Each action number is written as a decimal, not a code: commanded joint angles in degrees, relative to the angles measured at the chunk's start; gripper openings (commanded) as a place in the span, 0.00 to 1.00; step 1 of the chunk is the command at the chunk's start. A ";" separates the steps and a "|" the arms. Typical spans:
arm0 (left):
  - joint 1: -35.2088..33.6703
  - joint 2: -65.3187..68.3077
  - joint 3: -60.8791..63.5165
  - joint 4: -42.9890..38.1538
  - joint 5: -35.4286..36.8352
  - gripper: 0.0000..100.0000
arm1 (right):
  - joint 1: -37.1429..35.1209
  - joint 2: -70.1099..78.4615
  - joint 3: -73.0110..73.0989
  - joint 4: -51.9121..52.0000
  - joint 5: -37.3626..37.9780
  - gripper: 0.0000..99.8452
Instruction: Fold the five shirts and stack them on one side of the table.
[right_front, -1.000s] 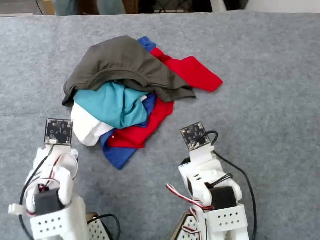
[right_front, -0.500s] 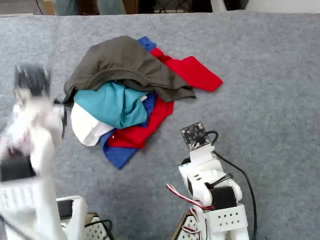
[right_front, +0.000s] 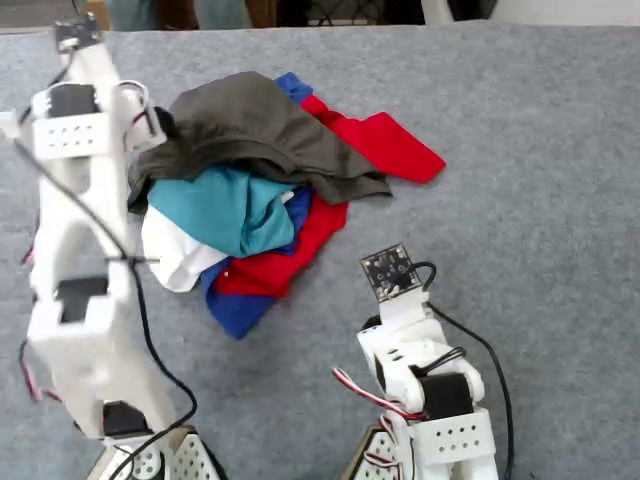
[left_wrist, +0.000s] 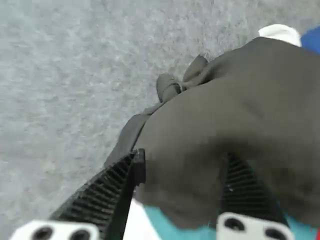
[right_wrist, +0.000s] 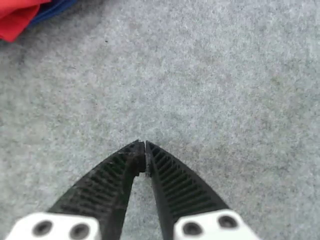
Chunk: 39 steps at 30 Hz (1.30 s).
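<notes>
Zero shirts are lying folded: all five are sitting in one crumpled heap (right_front: 250, 200) at the upper centre-left of the surface (right_front: 540, 180). The left jaws are standing apart, straddling the grey shirt (left_wrist: 240, 115) on top; the right jaws are resting together over bare surface, lower centre. All folding and stacking is remaining.

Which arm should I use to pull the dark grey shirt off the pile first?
Left. The left gripper hangs open directly over the dark grey shirt at the edge of the pile. The right gripper is shut over bare mat, apart from the pile.
</notes>
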 joint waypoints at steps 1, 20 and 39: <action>1.54 7.56 -11.21 0.44 0.79 0.11 | 0.35 -0.31 -0.13 0.09 -0.26 0.01; -2.86 -3.25 -42.33 23.91 -2.11 0.03 | 0.35 -0.31 -0.13 0.09 -0.26 0.01; 5.05 13.89 -14.11 8.00 1.58 0.04 | 0.35 -0.31 -0.13 0.09 -0.26 0.01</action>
